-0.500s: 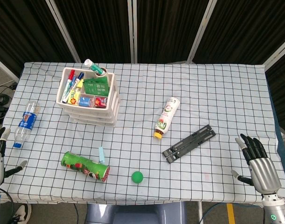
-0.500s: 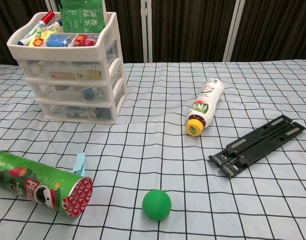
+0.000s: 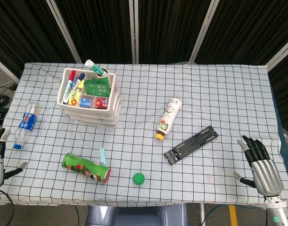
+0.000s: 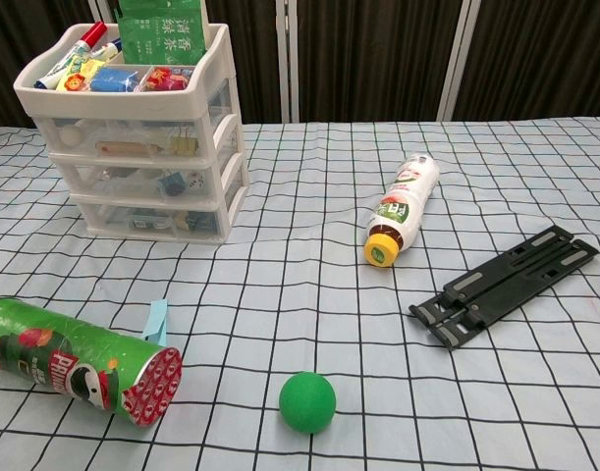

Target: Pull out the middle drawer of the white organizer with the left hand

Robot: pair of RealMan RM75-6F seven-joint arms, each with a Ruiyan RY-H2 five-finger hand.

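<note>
White organizer [image 4: 142, 147], middle drawer [image 4: 147, 181] shut

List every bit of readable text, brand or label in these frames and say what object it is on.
"Pringles", partly visible, on the green chip can.
"清香茶"-like white characters on the green packet in the white organizer; reading uncertain.
Label on the white bottle with the yellow cap: print too small to read.
Blue label on the clear water bottle: too blurred to read.
</note>
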